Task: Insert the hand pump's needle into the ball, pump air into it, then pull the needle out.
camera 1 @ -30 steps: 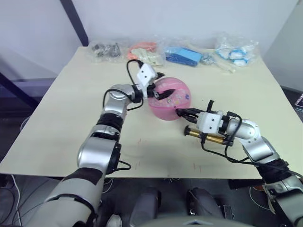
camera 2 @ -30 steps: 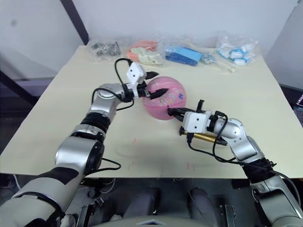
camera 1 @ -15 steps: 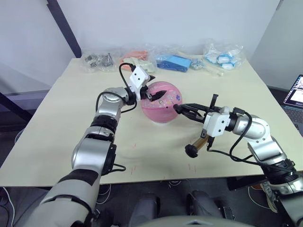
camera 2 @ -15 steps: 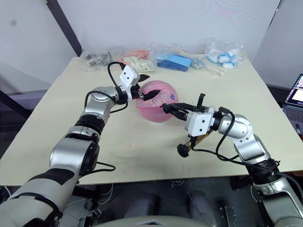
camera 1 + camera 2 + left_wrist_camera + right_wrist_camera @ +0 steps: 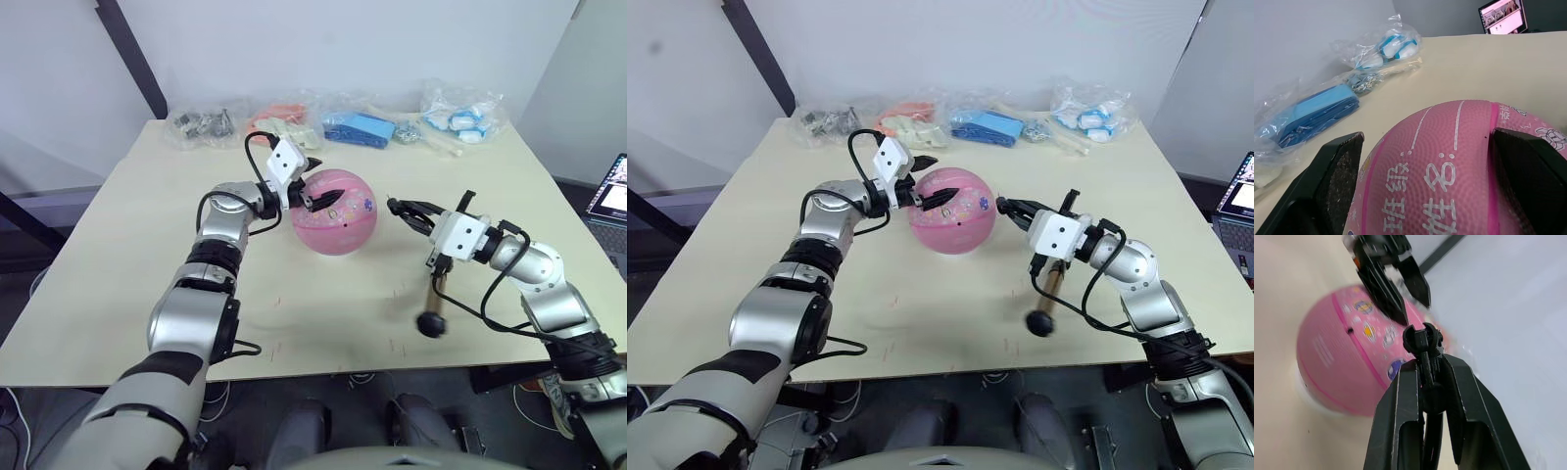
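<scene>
Between the right gripper's closed black fingers sits the needle's small black fitting, aimed at the ball just to its left. Below dangles the hand pump (bronze tube, black handle). Wide open, the left gripper cradles the pebbled pink rubber sphere mid-tabletop.

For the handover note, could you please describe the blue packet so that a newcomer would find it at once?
Look along the far edge of the table, where a row of clear plastic bags lies. The blue packet sits near the middle of that row, behind the pink ball. It alone is a flat, solid blue block.
</scene>
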Controlling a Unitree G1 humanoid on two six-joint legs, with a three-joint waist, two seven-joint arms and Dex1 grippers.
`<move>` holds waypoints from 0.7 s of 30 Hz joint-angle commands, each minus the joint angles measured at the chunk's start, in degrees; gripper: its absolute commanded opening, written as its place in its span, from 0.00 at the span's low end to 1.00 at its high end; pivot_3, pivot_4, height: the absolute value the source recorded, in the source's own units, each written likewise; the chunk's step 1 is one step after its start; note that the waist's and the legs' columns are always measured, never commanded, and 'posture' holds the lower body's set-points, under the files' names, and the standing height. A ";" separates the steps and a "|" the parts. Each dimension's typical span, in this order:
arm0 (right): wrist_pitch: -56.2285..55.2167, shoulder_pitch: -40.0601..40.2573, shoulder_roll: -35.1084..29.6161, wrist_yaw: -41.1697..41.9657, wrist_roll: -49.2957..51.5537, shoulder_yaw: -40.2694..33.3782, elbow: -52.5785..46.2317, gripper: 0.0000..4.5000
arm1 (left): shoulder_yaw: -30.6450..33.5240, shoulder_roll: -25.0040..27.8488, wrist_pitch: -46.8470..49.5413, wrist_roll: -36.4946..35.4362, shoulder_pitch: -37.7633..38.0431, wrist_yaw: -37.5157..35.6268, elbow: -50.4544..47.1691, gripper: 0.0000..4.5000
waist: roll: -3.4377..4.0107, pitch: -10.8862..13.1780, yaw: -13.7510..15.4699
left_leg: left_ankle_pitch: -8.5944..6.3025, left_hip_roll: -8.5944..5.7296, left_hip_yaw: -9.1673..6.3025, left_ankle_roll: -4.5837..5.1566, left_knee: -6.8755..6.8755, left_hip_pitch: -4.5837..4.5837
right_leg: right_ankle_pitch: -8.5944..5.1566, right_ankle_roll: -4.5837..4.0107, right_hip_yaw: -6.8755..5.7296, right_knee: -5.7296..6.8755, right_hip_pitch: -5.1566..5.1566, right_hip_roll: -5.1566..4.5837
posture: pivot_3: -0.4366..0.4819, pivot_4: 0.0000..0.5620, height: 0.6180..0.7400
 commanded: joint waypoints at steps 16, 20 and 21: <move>9.16 -4.14 3.45 -6.44 -5.74 -2.00 2.16 0.02 | 1.29 2.28 0.82 2.97 1.98 -2.29 4.72 1.00 | -0.04 0.57 -0.24 | 0.02 0.08 -0.01 0.01 -0.08 -0.49 | 0.05 0.04 0.07 0.05 -0.63 0.08 | 0.48 0.27 1.00; 7.29 -5.97 3.39 -9.43 -6.03 -4.07 2.54 0.02 | 1.24 2.12 0.79 3.06 2.03 -2.25 4.82 1.00 | -0.04 0.57 -0.12 | 0.04 0.07 0.02 0.00 0.00 -0.83 | 0.12 -0.02 0.01 0.09 -0.91 0.11 | 0.48 0.27 1.00; 6.99 -6.36 3.29 -10.23 -6.34 -4.54 2.69 0.02 | 1.23 2.04 0.80 3.10 2.05 -2.25 4.85 1.00 | -0.04 0.57 -0.15 | 0.04 0.07 0.03 0.00 0.00 -0.83 | 0.12 -0.03 0.01 0.09 -0.91 0.11 | 0.48 0.27 1.00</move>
